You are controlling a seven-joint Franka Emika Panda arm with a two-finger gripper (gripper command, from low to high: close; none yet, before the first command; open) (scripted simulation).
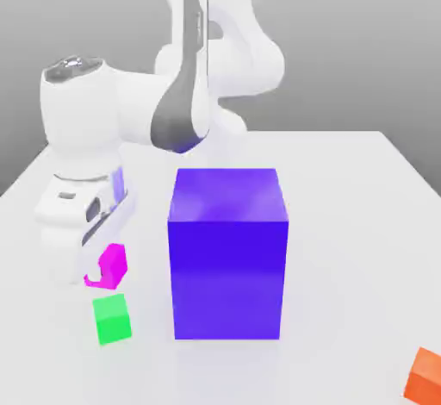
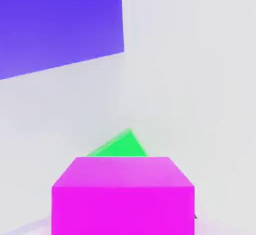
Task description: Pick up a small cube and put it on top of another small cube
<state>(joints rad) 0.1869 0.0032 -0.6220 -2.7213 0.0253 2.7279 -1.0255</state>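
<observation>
Gripper (image 1: 102, 261) is clenched on the magenta cube (image 1: 112, 265), carried higher than the top of the green cube, near the table's front edge toward the exterior view's left. Fingers are mostly masked by the hand body, so take the exact contact faces as probable, not confirmed.

Key relation: the green cube (image 1: 112, 319) sits on the table almost straight below the held cube. The two look near but apart, no contact. In the hand view the magenta cube (image 2: 122, 194) fills the foreground and a corner of the green cube (image 2: 120, 146) pokes out just past its far edge, but the target is already almost directly underneath, and rotated relative to the held cube.

Judgement: next move needs at most a slight shift, maybe a wrist turn to square the faces, then lower and let go.

Further back: the big purple block (image 1: 228, 252) stands beside both cubes on the exterior view's right; the orange cube (image 1: 425, 376) is well apart, at the front right corner.
</observation>
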